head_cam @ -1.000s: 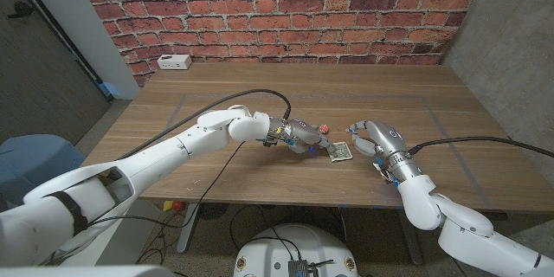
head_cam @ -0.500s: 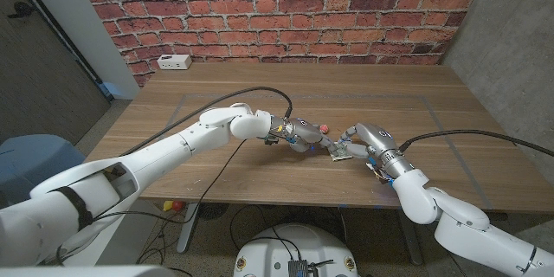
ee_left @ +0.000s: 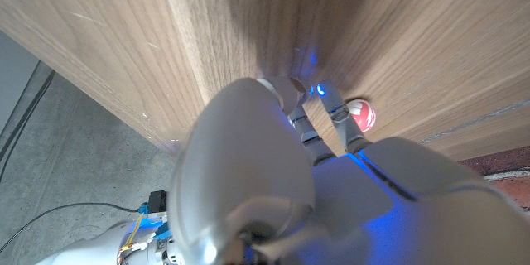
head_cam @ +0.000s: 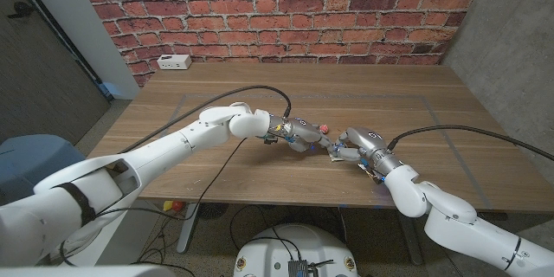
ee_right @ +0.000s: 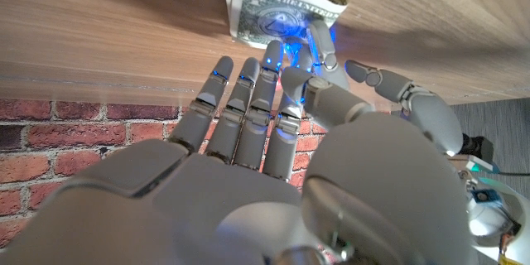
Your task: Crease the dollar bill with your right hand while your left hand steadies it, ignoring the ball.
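A small red ball (head_cam: pixel 323 127) sits just beyond the left hand (head_cam: pixel 303 134); a white box (head_cam: pixel 175 61) stands far back by the brick wall (head_cam: pixel 277 9). The dollar bill (ee_right: pixel 281 18) lies folded on the wooden table (head_cam: pixel 216 173) between both hands, mostly hidden in the head view. The right hand (head_cam: pixel 353 144), fingers spread and holding nothing, reaches its edge. The left hand is empty, and the bill's long axis runs sideways in the right wrist view.
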{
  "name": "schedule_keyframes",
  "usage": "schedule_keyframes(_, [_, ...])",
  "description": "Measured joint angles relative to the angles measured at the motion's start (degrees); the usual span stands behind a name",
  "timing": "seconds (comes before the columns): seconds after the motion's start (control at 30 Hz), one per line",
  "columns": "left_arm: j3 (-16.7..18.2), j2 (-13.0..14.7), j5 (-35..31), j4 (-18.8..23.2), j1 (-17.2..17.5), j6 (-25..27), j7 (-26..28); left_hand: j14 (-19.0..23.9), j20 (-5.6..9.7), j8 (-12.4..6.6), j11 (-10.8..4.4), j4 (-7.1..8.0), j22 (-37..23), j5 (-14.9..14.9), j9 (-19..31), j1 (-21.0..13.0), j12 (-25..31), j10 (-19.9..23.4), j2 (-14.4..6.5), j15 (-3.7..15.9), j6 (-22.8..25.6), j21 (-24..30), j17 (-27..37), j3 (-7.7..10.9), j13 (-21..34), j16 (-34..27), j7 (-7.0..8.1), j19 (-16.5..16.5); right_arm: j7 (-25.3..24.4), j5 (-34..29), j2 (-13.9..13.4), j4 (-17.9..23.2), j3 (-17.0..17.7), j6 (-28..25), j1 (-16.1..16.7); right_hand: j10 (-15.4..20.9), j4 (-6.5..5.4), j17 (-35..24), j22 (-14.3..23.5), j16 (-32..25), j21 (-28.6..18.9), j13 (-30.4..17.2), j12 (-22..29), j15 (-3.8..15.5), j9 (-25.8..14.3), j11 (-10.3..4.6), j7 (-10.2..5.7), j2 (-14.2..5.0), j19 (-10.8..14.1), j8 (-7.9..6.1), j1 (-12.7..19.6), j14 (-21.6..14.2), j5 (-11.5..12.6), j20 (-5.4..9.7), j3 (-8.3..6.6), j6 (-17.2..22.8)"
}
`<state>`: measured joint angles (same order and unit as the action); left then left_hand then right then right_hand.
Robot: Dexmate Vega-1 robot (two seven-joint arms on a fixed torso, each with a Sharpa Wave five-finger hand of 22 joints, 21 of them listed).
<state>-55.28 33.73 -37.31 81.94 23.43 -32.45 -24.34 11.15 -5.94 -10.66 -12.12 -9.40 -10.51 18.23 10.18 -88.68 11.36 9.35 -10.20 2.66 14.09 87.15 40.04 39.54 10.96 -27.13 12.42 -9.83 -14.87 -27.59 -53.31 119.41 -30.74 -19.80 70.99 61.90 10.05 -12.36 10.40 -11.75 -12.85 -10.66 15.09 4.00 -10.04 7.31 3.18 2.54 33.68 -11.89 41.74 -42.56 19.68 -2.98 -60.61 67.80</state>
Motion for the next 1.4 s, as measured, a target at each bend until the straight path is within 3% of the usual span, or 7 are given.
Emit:
schedule_keyframes(0.3, [2.1, 0.4, 2.1, -1.5, 0.2, -2.5, 4.7, -2.8, -0.55, -0.07, 6.22, 11.1, 0.9, -3.3, 0.6, 27.5, 2.2, 3.8, 4.9, -0.52, 1.7, -9.6, -8.4, -7.69, 1.1, 7.3, -0.26, -0.1, 2.3, -1.1, 0.3, -0.7, -2.3, -1.7, -2.1, 0.7, 0.68, 0.4, 0.0, 0.0, 0.0, 0.0, 0.2, 0.42, 0.0, -0.53, 0.61, 0.69, 0.0, 0.0, -0.7, -0.9, 0.3, 0.0, -1.93, 1.4])
schedule_keyframes(0.43, [4.1, 0.4, 4.0, -3.5, 0.5, -5.3, 8.7, -2.6, -1.26, -0.57, 7.55, 12.71, 0.9, -4.5, 0.6, 34.1, 3.4, 5.8, 6.3, -0.55, 3.5, -12.0, -11.6, -10.02, 1.7, 9.6, -0.79, 0.0, 3.1, -1.4, 0.5, -1.1, -3.2, -2.2, -2.9, 0.8, 0.64, 0.4, 0.0, 0.0, 0.0, 0.0, 0.2, 0.54, 0.0, -0.68, 0.71, 0.85, 0.0, 0.01, -0.8, -1.0, 0.3, 0.0, -2.35, 2.1])
schedule_keyframes(0.57, [5.7, 0.1, 5.1, -5.5, 0.9, -7.6, 11.9, 2.0, -1.26, -1.02, 7.74, 11.92, 0.9, -5.2, 0.6, 36.8, 5.0, 9.3, 6.4, -0.44, 6.5, -13.1, -14.9, -10.36, 2.2, 10.0, -1.24, 0.0, 3.4, -1.7, 0.7, -1.3, -3.7, -2.4, -3.4, 1.0, 0.64, 0.4, 0.0, 0.0, 0.0, 0.0, 0.3, 0.61, 0.0, -0.84, 0.73, 1.02, 0.0, 0.01, -1.0, -1.1, 0.7, 0.0, -2.82, 2.2])
schedule_keyframes(0.73, [7.3, -0.2, 9.3, -7.6, 1.4, -10.4, 15.0, 9.1, -1.1, -1.27, 7.39, 1.43, 0.9, -4.0, 0.6, 30.8, 6.2, 15.2, 0.5, -0.27, 12.7, -16.0, -21.5, -1.31, 2.1, 11.1, -2.0, 0.2, 3.6, -1.8, 0.8, -1.6, -4.4, -2.7, -4.0, 1.0, 0.66, 0.4, 0.0, 0.0, 0.0, 0.0, -0.1, 0.6, 0.0, -0.85, 0.92, 1.07, 0.2, 0.25, -1.0, -1.1, 0.7, 0.22, -2.91, 2.3])
schedule_keyframes(0.93, [8.9, 0.2, 12.9, -7.4, 1.8, -8.6, 14.0, 13.4, 2.16, -1.27, 4.61, -2.01, -0.3, -2.7, 0.6, 14.0, 6.9, 20.3, -1.1, -0.07, 18.1, -13.7, -24.2, 9.7, 1.5, 11.1, -1.83, 0.0, 3.6, -1.8, 0.9, -1.7, -4.7, -2.7, -4.3, 1.0, 0.66, 0.2, 0.0, 0.0, 0.0, 0.0, -0.1, 0.6, 0.0, -0.86, 0.93, 1.07, 0.2, 0.46, -1.0, -1.1, 0.7, 0.21, -2.91, 2.3])
schedule_keyframes(1.07, [9.3, 0.5, 13.5, -6.8, 1.7, -6.5, 12.6, 14.1, 4.21, -1.27, 3.41, -2.57, -0.3, -2.7, 0.6, 6.6, 6.9, 21.3, 0.3, 0.01, 20.8, -11.5, -25.0, 10.96, 1.3, 11.1, -1.01, -0.1, 3.5, -1.8, 1.0, -1.9, -4.9, -2.7, -4.5, 1.1, 0.66, 0.2, 0.0, 0.0, 0.0, 0.0, -0.3, 0.59, 0.0, -0.95, 1.03, 1.07, 0.2, 0.47, -1.0, -1.1, 0.7, 0.21, -2.92, 2.5])
schedule_keyframes(1.4, [8.1, 0.5, 12.0, -6.2, 0.1, -4.7, 10.2, 14.1, 5.44, -1.71, 1.23, -2.32, -0.1, -3.9, 0.6, -0.3, 6.9, 23.2, 2.4, 0.01, 24.9, -9.8, -25.4, 9.72, 1.0, 11.5, -0.4, -0.1, 2.8, -1.4, 1.1, -2.3, -5.0, -2.4, -4.5, 1.2, 0.81, 0.0, 0.0, -0.3, 0.0, 0.0, -0.5, 0.58, 0.0, -1.02, 1.04, 1.07, 0.2, 0.68, -1.0, -1.1, 0.7, 0.21, -3.06, 2.4])
